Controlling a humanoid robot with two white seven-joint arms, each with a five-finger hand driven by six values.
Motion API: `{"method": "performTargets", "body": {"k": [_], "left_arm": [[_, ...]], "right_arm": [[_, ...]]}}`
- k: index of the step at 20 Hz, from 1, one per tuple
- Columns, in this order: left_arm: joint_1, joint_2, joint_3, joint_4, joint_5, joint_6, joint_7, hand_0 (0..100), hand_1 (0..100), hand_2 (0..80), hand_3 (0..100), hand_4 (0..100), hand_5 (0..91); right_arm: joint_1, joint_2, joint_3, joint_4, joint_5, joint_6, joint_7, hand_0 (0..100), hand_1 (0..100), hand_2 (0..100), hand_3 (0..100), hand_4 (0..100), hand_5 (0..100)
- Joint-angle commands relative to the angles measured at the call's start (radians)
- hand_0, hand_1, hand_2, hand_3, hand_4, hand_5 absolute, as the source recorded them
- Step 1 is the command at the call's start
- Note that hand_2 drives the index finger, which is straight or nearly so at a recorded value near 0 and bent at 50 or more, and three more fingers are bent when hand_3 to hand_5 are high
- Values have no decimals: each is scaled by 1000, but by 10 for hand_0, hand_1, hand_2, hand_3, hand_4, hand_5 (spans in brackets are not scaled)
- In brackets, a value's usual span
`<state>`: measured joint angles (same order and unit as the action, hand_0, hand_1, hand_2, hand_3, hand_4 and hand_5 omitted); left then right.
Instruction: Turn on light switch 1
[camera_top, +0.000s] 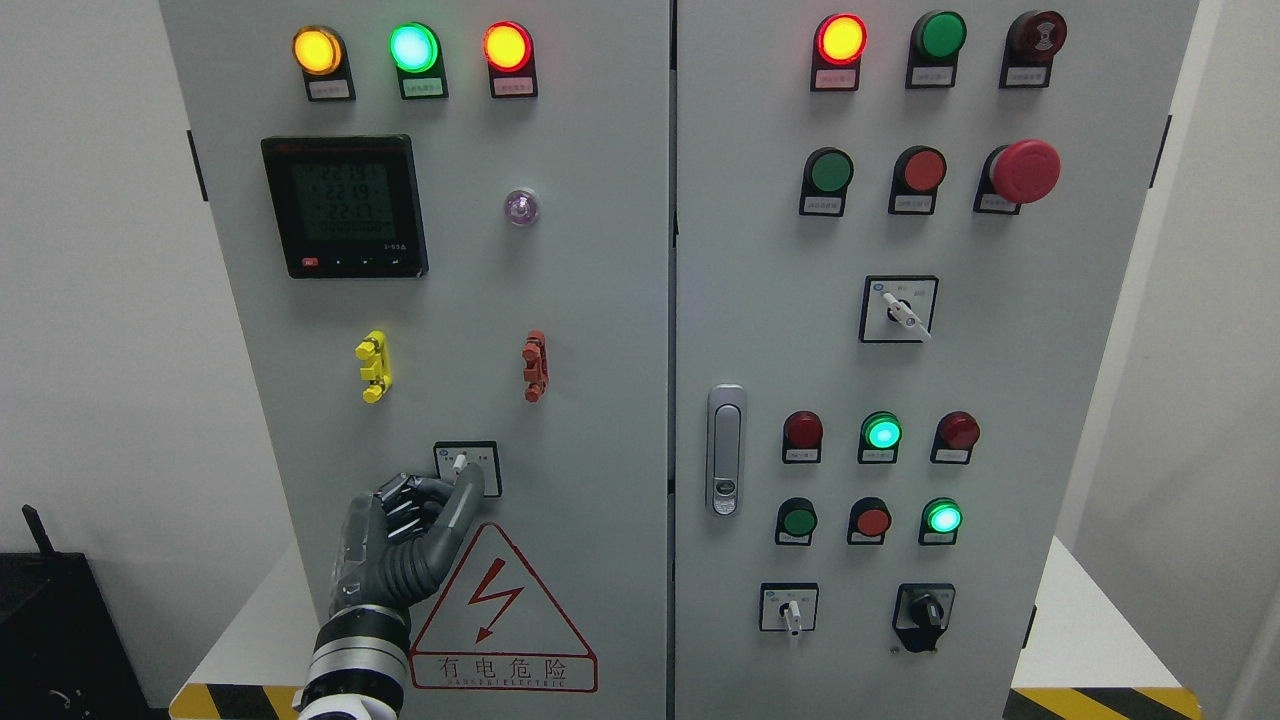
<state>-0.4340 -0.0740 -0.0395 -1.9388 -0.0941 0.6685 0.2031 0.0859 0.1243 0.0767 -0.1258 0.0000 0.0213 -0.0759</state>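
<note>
Switch (461, 464): small white lever on square plate, lower middle of left cabinet door (300, 350), above warning triangle (500, 615). Likely stiff, sprung rotary; hard smooth plastic, light; pinch lever sides and twist. Left hand (405, 545) just below; fingers (465, 495) curled, thumb tip near plate, holding nothing clearly. Door painted grey metal, matte.

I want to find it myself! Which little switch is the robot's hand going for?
Look at the grey cabinet's left door. Just above the red lightning warning triangle sits a small square switch, with the left hand reaching it. It is that door's only white-levered switch.
</note>
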Motion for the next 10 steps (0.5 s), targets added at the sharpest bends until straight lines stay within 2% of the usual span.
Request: {"method": "performTargets", "body": {"k": [1,10], "left_arm": [[0,-1,-5,6,0,-4,-1,358,582,604,827,898,838],[-2,-1,-7,7,0,-4,-1,413,566,606,835,905,843]], "right_arm": [[0,0,0,0,-25,0,1,0,0,0,0,0,0],[0,0,0,0,-25,0,1,0,0,0,0,0,0]]}}
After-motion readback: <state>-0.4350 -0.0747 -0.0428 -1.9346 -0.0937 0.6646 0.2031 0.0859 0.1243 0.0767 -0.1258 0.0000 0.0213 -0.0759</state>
